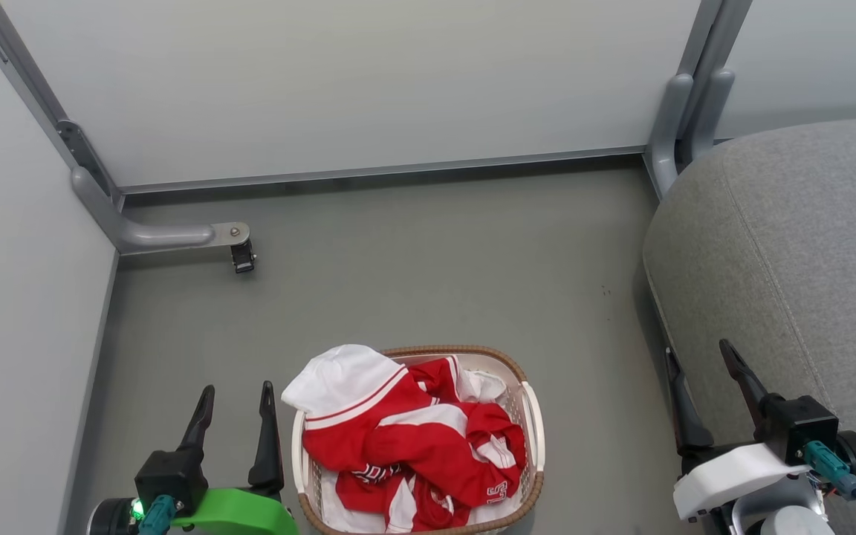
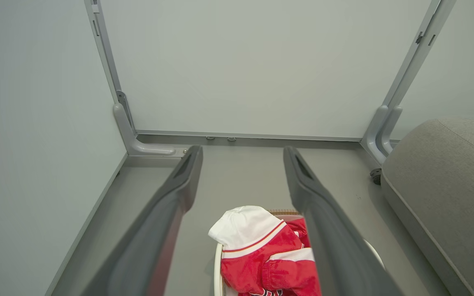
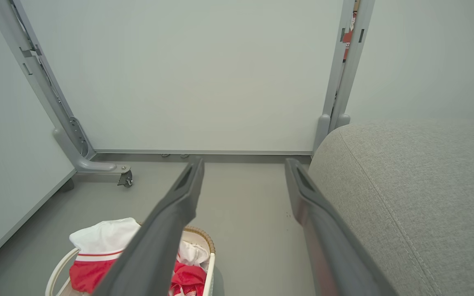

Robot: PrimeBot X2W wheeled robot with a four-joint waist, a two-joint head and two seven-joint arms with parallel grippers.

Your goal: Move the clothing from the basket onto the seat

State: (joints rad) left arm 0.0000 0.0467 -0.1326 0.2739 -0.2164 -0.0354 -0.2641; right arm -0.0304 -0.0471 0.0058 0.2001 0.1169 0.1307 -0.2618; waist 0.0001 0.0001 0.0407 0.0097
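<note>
Hidden or cut off: the basket (image 1: 535, 425) stands on the grey floor (image 1: 413, 260) between my two grippers, its near end cropped by the bottom of the head view. In each wrist view one of my own fingers covers part of it. The seat (image 1: 792, 253), to my right, runs out of frame.

Materials: the basket is oval, of cream perforated plastic with a brown woven-look rim. The clothing (image 1: 417, 446) lies heaped inside it: soft red jerseys with white panels and stripes, one white fold draped over the far left rim. The seat is light-grey textured fabric with a rounded edge and a stitched seam.

Writing: white lettering on the crumpled folds, not legible.

My left gripper (image 1: 238, 386), just beside the basket, is spread wide and holds nothing. My right gripper (image 1: 697, 348), at the seat's edge, is likewise wide and empty.
</note>
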